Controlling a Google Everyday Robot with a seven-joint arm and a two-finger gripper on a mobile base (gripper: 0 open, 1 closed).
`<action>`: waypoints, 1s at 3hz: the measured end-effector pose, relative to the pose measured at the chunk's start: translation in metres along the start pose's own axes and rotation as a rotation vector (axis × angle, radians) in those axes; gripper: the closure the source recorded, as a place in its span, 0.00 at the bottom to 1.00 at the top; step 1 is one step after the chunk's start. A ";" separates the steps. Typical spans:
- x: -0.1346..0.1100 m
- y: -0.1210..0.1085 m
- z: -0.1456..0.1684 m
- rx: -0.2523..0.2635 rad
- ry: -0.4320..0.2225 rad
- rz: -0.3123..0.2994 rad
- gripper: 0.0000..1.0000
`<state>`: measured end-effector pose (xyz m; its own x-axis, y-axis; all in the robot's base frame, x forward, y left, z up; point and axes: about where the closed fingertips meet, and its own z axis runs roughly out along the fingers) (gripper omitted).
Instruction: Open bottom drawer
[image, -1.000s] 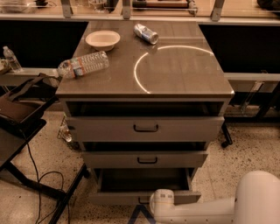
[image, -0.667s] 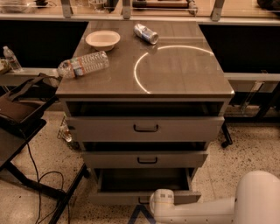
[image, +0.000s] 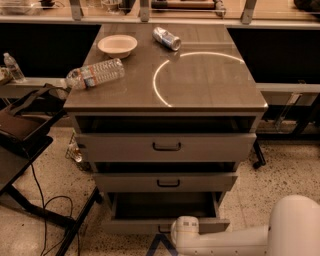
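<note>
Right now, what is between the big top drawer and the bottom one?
The middle drawer, seen in the camera view. The gripper is low, at the front of the bottom drawer.

Smooth white plastic arm, lower right of frame: bulbous rounded segment at right edge, slimmer cylindrical link, rounded cap at end. Tool bottom centre, past cap, mostly hidden.

Lab-like workroom: terrazzo floor, loose cables, steel cabinet; gripper at bottom drawer
</note>
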<state>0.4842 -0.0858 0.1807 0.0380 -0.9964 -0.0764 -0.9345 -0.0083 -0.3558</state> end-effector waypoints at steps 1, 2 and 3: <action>0.000 0.000 0.000 0.000 0.000 0.000 1.00; 0.000 0.000 0.000 0.000 0.000 0.000 0.84; 0.000 0.000 0.000 0.000 0.000 0.000 0.60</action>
<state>0.4841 -0.0858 0.1806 0.0379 -0.9964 -0.0763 -0.9346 -0.0083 -0.3557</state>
